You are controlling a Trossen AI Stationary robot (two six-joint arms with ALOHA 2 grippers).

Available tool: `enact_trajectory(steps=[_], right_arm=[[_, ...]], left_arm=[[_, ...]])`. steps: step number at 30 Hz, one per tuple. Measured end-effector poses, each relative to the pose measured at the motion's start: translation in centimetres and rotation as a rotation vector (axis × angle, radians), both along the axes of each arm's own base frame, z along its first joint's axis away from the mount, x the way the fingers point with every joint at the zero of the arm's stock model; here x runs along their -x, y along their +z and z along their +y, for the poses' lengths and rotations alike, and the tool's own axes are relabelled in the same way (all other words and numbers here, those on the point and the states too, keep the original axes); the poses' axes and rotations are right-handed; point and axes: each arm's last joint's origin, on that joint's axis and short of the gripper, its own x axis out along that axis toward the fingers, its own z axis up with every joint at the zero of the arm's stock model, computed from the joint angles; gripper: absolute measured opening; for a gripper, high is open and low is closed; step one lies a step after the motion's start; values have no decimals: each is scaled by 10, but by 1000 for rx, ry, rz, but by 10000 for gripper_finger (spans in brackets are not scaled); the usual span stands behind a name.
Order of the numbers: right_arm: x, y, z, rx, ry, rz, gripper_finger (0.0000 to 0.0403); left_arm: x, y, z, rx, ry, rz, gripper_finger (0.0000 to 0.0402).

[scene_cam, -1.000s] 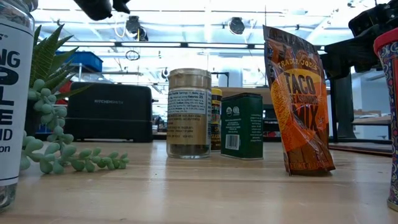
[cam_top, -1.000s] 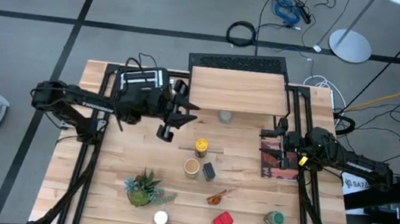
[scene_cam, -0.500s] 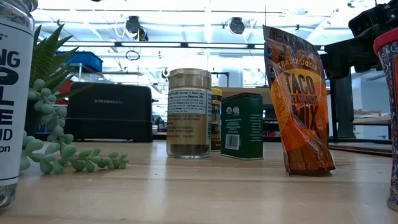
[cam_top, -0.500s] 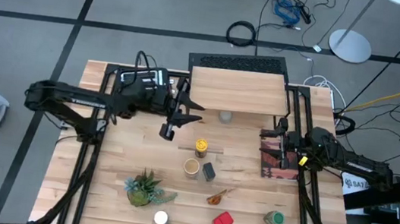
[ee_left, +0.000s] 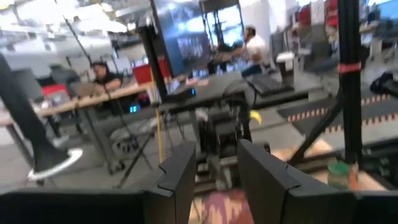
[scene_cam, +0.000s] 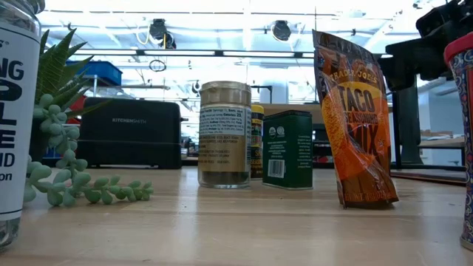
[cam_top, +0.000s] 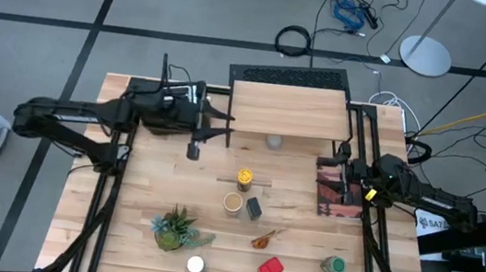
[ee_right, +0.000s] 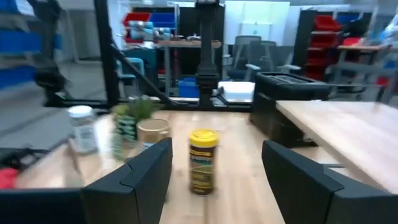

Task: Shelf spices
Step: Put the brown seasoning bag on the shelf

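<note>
Between placements: most spice jars point(cam_top: 243, 177) are seen mid-tabletop, one under the shelf point(cam_top: 288, 111) at the far edge; both the left gripper point(cam_top: 195, 144) and right gripper point(cam_top: 335, 180) are open-fingered and empty, so a jar must be grasped next.

An orange pouch point(scene_cam: 355, 122) is showing "TRADER JOE'S TACO SEASONING MIX", the black toaster point(scene_cam: 129, 133) is reading "KITCHENSMITH", and a white box on the floor is bearing partial dark lettering "SAT".
</note>
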Motion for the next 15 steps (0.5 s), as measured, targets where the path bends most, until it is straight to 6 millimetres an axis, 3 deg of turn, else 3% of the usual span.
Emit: enact_trajectory(steps=[6, 15], right_arm=[[0, 0, 1, -33, 51, 3, 236], [0, 4, 2, -67, 57, -35, 236]], left_arm=[[13, -6, 0, 13, 45, 125, 128], [12, -8, 0, 64, 52, 142, 128]])
